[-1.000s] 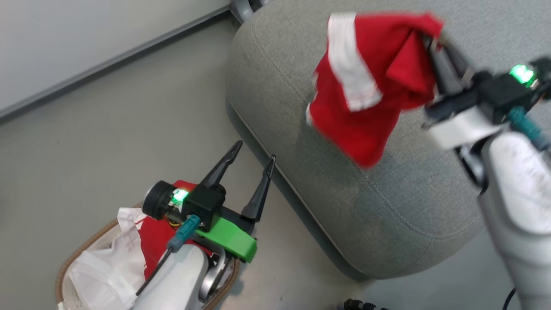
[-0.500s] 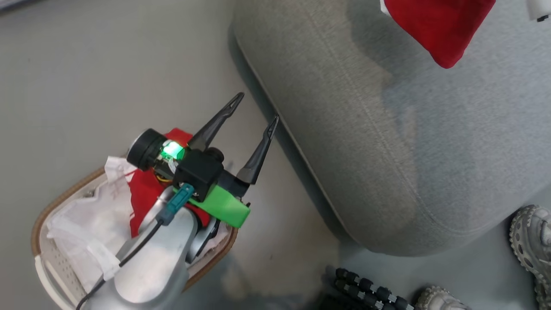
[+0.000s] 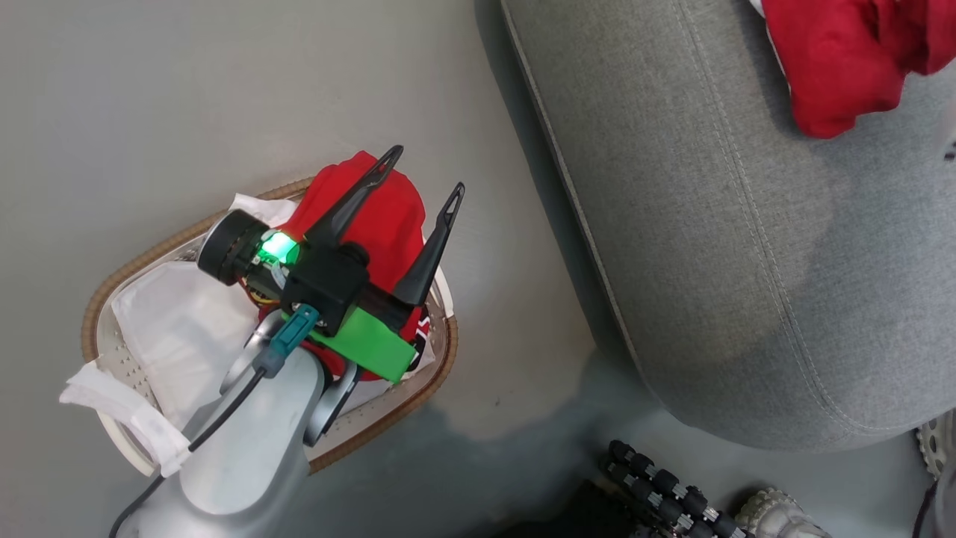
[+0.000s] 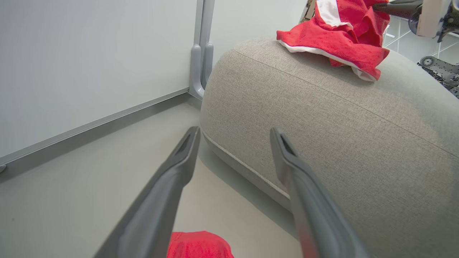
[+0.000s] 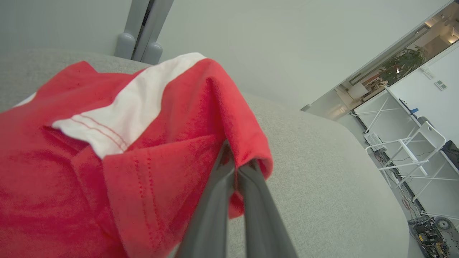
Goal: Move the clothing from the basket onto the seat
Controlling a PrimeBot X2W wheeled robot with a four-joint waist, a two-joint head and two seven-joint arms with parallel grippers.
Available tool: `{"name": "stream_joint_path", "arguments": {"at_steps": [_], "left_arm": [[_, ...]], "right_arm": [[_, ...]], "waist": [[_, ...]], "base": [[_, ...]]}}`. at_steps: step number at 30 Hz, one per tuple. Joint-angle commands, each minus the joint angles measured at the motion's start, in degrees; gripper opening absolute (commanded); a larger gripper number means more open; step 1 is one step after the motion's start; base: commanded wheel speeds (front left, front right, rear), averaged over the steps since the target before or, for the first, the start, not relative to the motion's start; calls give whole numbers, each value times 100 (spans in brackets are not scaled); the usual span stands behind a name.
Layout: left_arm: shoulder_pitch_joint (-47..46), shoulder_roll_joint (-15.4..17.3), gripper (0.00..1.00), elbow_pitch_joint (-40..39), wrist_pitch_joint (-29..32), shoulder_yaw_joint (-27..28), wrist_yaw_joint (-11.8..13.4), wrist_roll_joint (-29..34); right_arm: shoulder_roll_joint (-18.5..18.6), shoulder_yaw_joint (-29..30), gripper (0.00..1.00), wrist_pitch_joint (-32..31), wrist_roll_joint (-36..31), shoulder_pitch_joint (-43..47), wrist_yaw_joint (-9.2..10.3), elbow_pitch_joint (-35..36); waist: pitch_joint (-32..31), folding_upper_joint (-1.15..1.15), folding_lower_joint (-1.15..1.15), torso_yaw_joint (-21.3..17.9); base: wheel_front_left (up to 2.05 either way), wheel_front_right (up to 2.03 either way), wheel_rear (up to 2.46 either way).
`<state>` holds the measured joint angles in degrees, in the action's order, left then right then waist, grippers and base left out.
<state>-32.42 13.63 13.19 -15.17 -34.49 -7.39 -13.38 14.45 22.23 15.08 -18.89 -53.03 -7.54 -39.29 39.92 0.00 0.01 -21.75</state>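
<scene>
Red striped garment (image 5: 143, 143): we have it resting on the grey seat (image 3: 709, 224), pinched in our right gripper (image 5: 236, 163), fingers closed on a fold.
Left gripper (image 3: 424, 170): spread wide, empty, above the basket (image 3: 97, 314).
Basket: one red garment (image 3: 381, 217) waits on the white liner (image 3: 172, 321).
Progress: we judge roughly half done; release, then fetch the second.

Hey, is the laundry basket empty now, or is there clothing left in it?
Not empty. A red garment lies heaped in the basket beside a white liner sheet, beneath the open left end effector.
</scene>
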Motion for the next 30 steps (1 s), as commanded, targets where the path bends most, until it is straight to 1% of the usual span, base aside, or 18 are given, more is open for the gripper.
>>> {"name": "stream_joint_path", "arguments": {"at_steps": [1, 4, 8, 12, 14, 18, 22, 27, 30], "left_arm": [[81, 39, 100, 17, 3, 16, -16, -10], [155, -10, 100, 80, 3, 25, -16, -31], [269, -142, 100, 132, 3, 50, -16, -60], [395, -313, 100, 144, 3, 161, -16, -118], [461, -402, 100, 155, 4, 225, -16, -131], [617, -539, 100, 200, 3, 397, -16, -111], [824, -681, 100, 239, 3, 703, -16, -175], [1066, -810, 100, 321, 3, 1011, -16, -118], [1179, -858, 100, 367, 3, 1261, -16, -71]], "right_arm": [[-46, 165, 100, 13, -29, 186, 10, -73], [-243, 447, 100, 13, -81, 470, 10, -75], [-429, 605, 100, 13, 9, 975, 10, 123], [-481, 630, 100, 13, 432, 1461, 10, 569], [-434, 535, 100, 13, 585, 1704, 9, 774], [-465, 275, 100, 13, 936, 2110, 9, 1306], [-510, -166, 100, 13, 1263, 2417, 9, 1711], [-648, -618, 100, 12, 1698, 2701, 9, 2138], [-691, -1045, 100, 12, 1925, 2805, 9, 2303]], "waist": [[-38, 0, -1, -2], [-210, 0, -1, -51], [-558, 0, -1, -95], [-902, 0, -1, -65], [-1065, 0, -1, -28], [-1353, 0, -1, 61], [-1636, 0, -1, 204], [-1984, 0, -1, 556], [-2137, 0, -1, 785]], "base": [[0, 0, 0], [0, 0, 0], [0, 0, 0], [0, 0, 0], [0, 0, 0], [0, 0, 0], [0, 0, 0], [0, 0, 0], [0, 0, 0]]}}
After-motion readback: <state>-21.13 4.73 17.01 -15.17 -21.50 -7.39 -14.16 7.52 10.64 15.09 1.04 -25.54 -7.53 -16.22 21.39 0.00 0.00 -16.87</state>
